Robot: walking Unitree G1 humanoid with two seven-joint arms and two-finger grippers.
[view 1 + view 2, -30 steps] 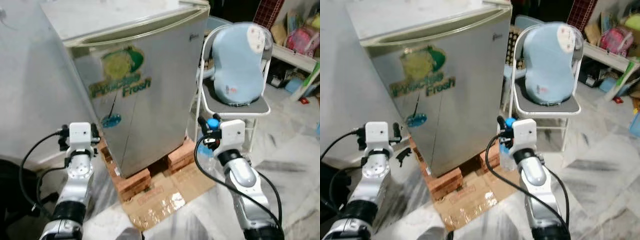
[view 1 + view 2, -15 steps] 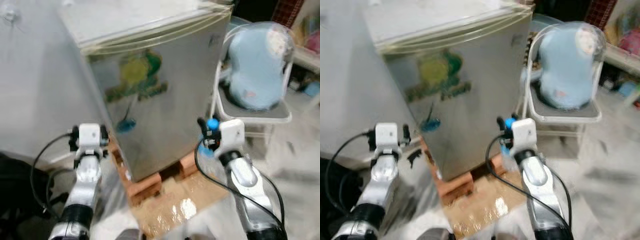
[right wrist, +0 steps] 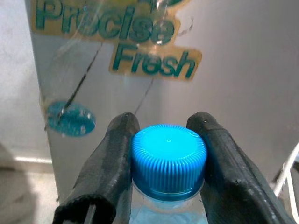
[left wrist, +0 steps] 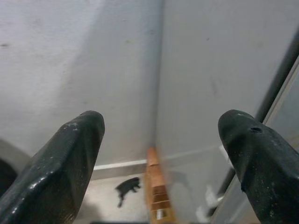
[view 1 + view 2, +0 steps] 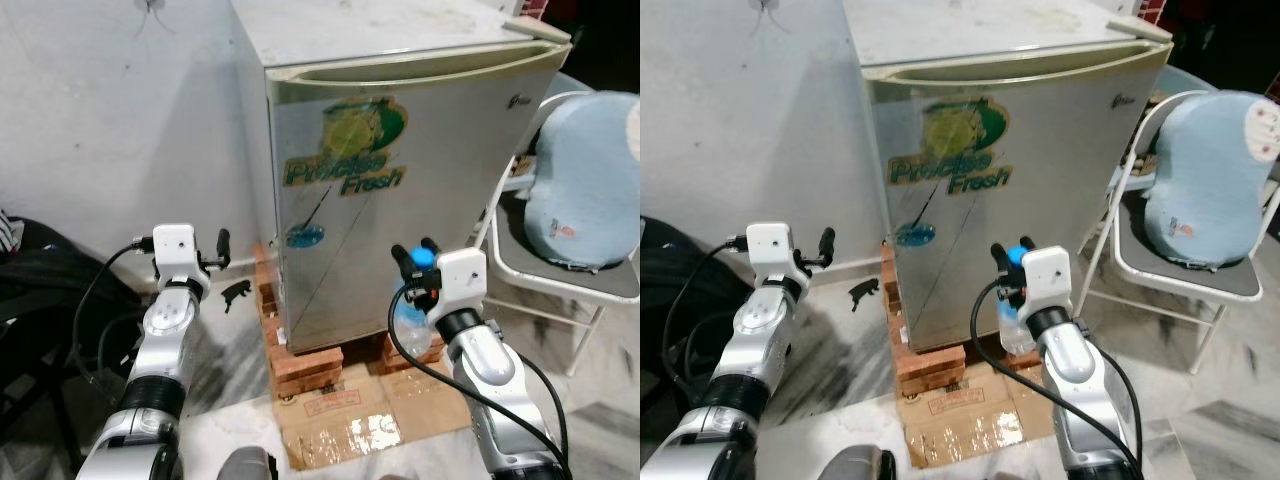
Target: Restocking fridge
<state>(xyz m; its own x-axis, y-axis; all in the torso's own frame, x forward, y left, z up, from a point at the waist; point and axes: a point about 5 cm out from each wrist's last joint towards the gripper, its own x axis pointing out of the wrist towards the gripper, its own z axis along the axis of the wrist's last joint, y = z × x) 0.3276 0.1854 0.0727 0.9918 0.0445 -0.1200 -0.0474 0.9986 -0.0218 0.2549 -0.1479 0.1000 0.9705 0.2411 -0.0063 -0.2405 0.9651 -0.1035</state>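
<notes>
A small silver fridge with a "Precise Fresh" sticker stands shut on bricks, straight ahead. My right gripper is shut on a clear water bottle with a blue cap, held upright just in front of the fridge door's lower right. The two black fingers clamp the bottle's cap. My left gripper is held up open and empty, left of the fridge near the white wall; its fingers stand wide apart.
Bricks and flattened cardboard lie under and before the fridge. A white folding chair with a pale blue bundle stands right of it. Dark bags sit at the left. A white wall stands behind.
The camera has swung, so the fridge now shows more square-on and sharp. Both arms have moved a little; the right gripper still holds the bottle.
</notes>
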